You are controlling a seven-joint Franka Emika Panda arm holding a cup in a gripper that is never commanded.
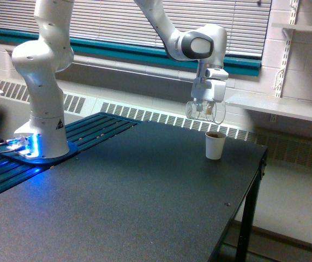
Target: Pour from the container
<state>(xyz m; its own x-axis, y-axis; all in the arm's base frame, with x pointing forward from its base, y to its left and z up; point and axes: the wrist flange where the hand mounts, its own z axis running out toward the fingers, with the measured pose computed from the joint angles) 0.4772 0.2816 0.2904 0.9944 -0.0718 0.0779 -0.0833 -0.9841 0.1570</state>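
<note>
My gripper (206, 107) hangs from the white arm above the table's far right part, shut on the container (204, 111), a small clear plastic cup. The cup looks see-through with little or nothing showing inside it, and its tilt is hard to read against the radiator behind. Just below and to the exterior view's right stands a white paper cup (215, 145), upright on the black table (123, 191), with brown granular stuff visible at its mouth. A clear gap separates the held cup from the paper cup.
The arm's white base (41, 131) stands on a blue-lit mount at the exterior view's left. The table's right edge (243, 202) drops off close beside the paper cup. A radiator (145, 114) and window blinds run along the back wall, and a shelf (287, 106) juts out at right.
</note>
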